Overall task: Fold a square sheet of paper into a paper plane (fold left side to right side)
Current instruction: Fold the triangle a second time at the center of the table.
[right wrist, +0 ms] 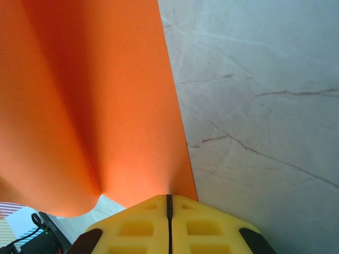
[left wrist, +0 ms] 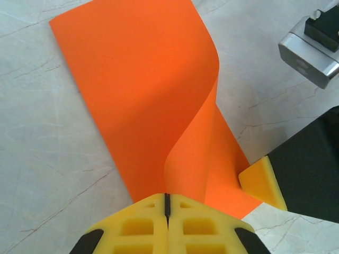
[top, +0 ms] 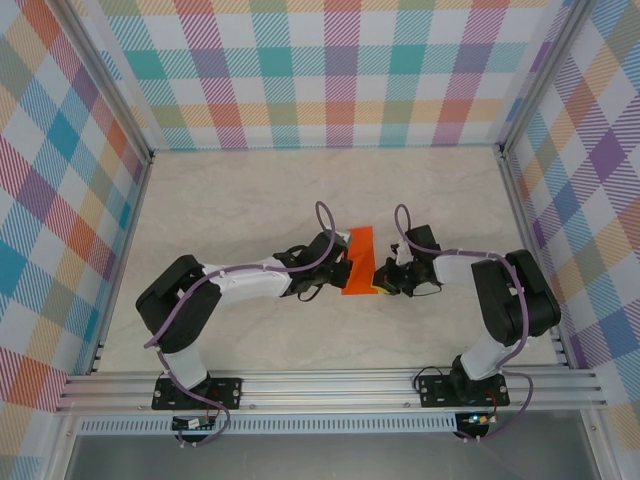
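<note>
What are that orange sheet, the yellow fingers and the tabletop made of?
Orange sheet: thin matte paper, it curls smoothly without creasing. Yellow fingers: apparently matte moulded plastic or rubber, with hollow pockets. Tabletop: looks like marble-patterned stone or laminate, pale with brown veins.

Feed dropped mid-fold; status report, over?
Left tool shut on orange paper sheet. Right tool shut on it too. Sheet bowed up, uncreased. Nothing obstructing.

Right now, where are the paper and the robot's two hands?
paper (top: 358, 255), top view, middle of the sheet.
left hand (left wrist: 167, 197), left wrist view, seam between yellow fingertips.
right hand (right wrist: 169, 198), right wrist view, seam between yellow fingertips.
</note>
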Motion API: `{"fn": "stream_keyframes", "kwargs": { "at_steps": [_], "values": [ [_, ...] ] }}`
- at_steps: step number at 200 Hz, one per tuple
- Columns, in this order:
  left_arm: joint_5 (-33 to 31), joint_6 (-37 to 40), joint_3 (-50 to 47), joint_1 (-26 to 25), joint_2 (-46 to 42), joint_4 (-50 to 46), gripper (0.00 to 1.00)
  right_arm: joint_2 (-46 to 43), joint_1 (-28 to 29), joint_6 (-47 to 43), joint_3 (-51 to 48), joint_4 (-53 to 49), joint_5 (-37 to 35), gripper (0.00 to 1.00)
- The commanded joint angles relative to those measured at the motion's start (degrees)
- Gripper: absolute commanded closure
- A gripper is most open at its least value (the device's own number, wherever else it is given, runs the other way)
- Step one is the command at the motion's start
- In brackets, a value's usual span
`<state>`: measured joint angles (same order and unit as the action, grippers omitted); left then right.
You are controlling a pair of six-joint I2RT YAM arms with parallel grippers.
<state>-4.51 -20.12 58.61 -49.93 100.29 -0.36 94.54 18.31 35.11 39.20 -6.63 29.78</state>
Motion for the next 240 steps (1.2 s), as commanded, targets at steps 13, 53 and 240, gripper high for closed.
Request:
{"fn": "stream_keyframes", "kwargs": {
  "at_steps": [13, 53, 240],
  "values": [
    [-2.60, 0.89, -0.17, 0.76, -0.99, -2.07, 1.00, 2.35, 0.85, -1.64, 0.22, -5.01, -4.20, 0.93],
    [-3.10, 1.49, 1.32, 1.02, 1.32, -2.22, 1.00, 2.73, 1.12, -2.00, 0.39, -5.92, -4.72, 0.93],
    [-2.07, 2.18, 6.33, 2.10, 9.12, -1.40, 1.00, 2.39, 1.47, -2.68, 0.83, -7.30, -4.95, 0.93]
  ]
}}
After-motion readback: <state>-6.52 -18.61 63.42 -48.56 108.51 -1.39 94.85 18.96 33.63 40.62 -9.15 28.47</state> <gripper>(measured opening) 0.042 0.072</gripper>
